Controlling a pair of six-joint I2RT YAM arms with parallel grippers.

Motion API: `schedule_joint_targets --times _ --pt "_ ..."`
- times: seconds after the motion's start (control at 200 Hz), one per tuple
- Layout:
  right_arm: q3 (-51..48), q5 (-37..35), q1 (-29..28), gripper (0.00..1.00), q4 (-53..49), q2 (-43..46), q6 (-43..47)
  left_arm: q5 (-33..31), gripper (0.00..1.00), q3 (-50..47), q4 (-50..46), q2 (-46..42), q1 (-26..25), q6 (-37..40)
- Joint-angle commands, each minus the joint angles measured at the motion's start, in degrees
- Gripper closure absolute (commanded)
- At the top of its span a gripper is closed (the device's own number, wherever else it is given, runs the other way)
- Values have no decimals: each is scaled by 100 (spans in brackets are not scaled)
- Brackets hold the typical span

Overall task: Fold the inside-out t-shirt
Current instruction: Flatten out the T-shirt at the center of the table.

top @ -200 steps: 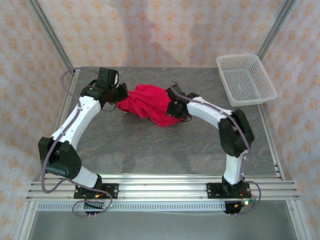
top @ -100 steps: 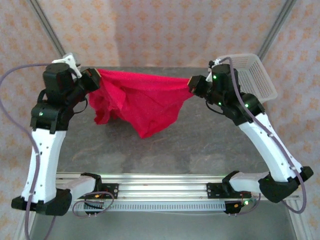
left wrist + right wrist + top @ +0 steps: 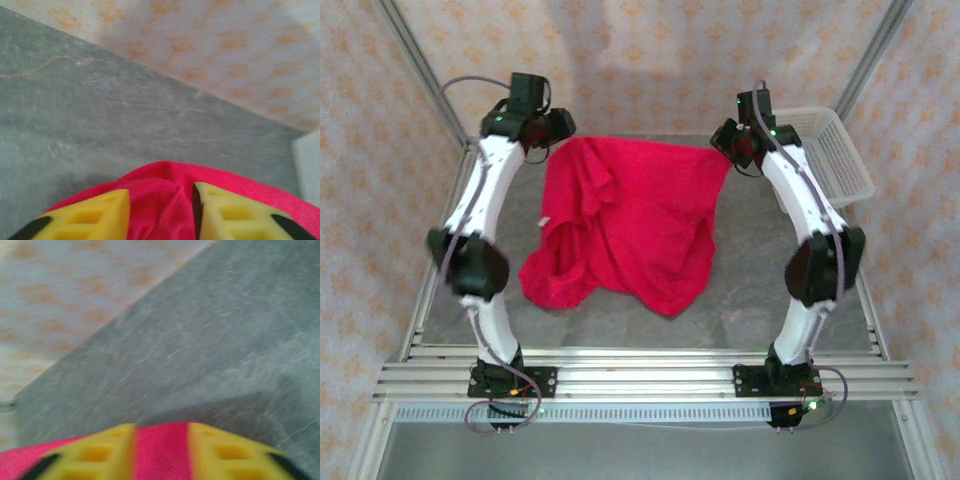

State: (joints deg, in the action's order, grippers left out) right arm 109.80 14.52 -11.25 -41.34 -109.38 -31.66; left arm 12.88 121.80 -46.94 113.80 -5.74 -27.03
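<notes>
The inside-out t-shirt [image 3: 625,225], crimson red, is spread and rumpled, its far edge still in the air and its lower part on the grey table [image 3: 750,270], with a small white tag [image 3: 546,220] at its left edge. At its far left corner is my left gripper [image 3: 560,128]. The left wrist view shows that gripper [image 3: 161,212] with its yellow fingers [image 3: 95,215] apart and a loose red fold [image 3: 165,200] between them. My right gripper [image 3: 726,142] is at the far right corner. The blurred right wrist view shows this gripper [image 3: 161,452] spread over flat red cloth [image 3: 161,460].
A white mesh basket [image 3: 842,150] stands at the far right of the table, just behind the right arm. Patterned walls and metal posts close in the back and sides. Bare table lies in front of the shirt, near the arm bases.
The arms swung the shirt from a raised, stretched hold towards the far edge, its far corners still high above the table. The cloth is now spread out with its far edge still in the air, and both grippers' fingers have parted.
</notes>
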Motion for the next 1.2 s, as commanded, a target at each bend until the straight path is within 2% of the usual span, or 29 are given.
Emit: schedule_joint_targets --times 0.0,0.075,0.205,0.365,0.606,0.796,1.011,1.196 --pt "666 -367 -3 44 -1049 -479 128 -406 52 473 -1137 236 7 234" --pt "232 -548 -94 40 -936 -410 188 -201 52 -634 -469 -262 -6 149" --pt "-1091 -457 -170 39 -290 38 137 259 53 -2388 435 -1130 -6 -64" --pt "-2546 -124 -304 39 426 487 -83 882 53 -3516 1136 -1315 -287 -268" --pt "-3649 68 -471 39 930 690 -227 649 53 -3250 1009 -475 -878 -130" --pt "-3858 94 -473 38 939 686 -174 14 52 -2899 538 19 -896 35" --pt "-3865 90 -458 38 946 586 -143 -81 52 -2865 549 227 -935 -31" --pt "-3853 18 -445 37 930 500 -112 -405 51 -2819 445 335 -938 12"
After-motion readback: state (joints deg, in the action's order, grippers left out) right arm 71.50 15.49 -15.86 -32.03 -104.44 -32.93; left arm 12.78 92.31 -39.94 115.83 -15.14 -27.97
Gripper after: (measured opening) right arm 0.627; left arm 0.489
